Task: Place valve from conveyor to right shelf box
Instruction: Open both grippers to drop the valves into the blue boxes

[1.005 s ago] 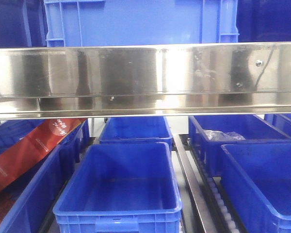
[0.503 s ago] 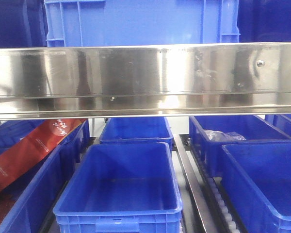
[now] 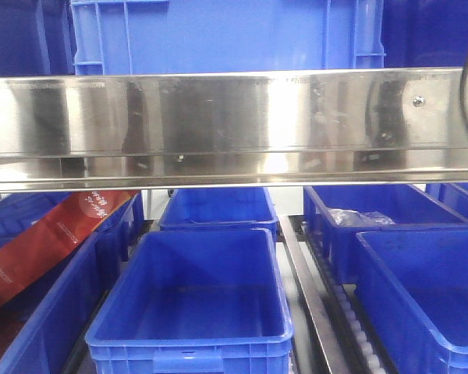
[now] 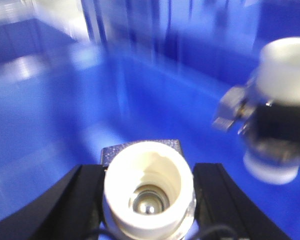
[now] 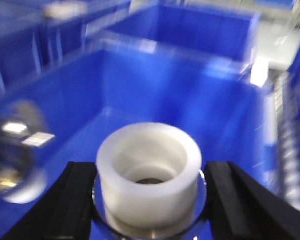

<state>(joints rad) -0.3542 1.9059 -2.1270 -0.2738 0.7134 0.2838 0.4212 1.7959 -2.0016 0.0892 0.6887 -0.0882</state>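
While over a blue box, both clamped: left gripper squeezing one valve, right gripper squeezing another valve. Both pictures blurry.

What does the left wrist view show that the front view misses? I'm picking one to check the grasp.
Only the left wrist view shows the left gripper shut on a valve, white cap facing the camera, with a second valve held to the right over a blue box floor. Only the front view shows the steel shelf rail, the red packet and the empty middle box. Both show blue boxes.
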